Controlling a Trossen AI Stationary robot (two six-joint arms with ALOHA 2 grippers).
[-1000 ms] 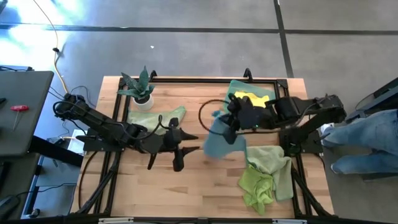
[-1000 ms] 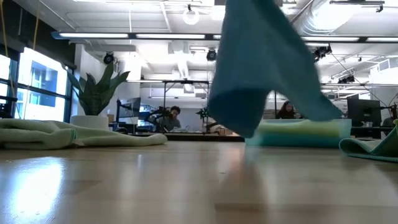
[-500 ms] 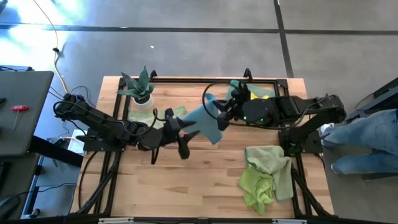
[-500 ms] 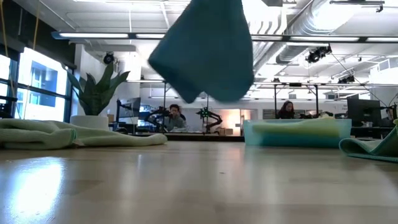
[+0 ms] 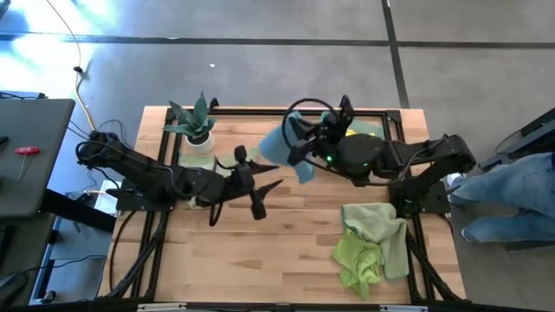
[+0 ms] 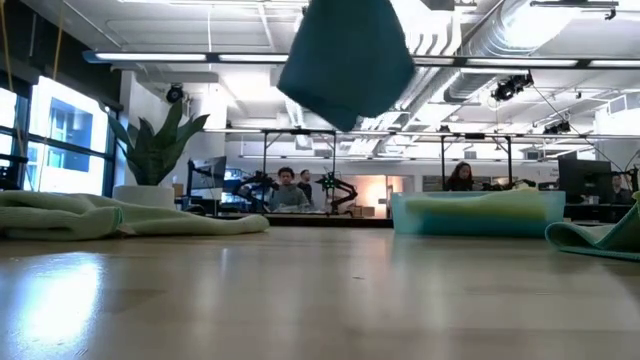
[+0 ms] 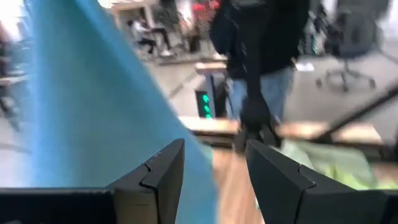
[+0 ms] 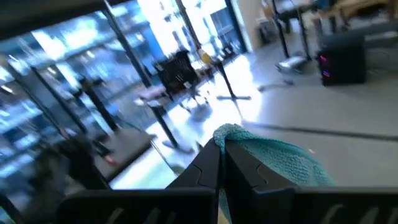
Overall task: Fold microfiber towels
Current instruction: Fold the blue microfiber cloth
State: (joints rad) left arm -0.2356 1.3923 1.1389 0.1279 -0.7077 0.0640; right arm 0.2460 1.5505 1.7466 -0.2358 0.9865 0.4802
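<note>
Towel hangs in the air over the back of my wooden table, pinched by the right gripper; the left gripper waits spread beside it, empty. Low down, it dangles clear, office behind. One thin pinch might slip

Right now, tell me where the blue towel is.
The blue towel hangs off the table, pinched in the right gripper, above the back centre, between the plant and the folded stack.
</note>
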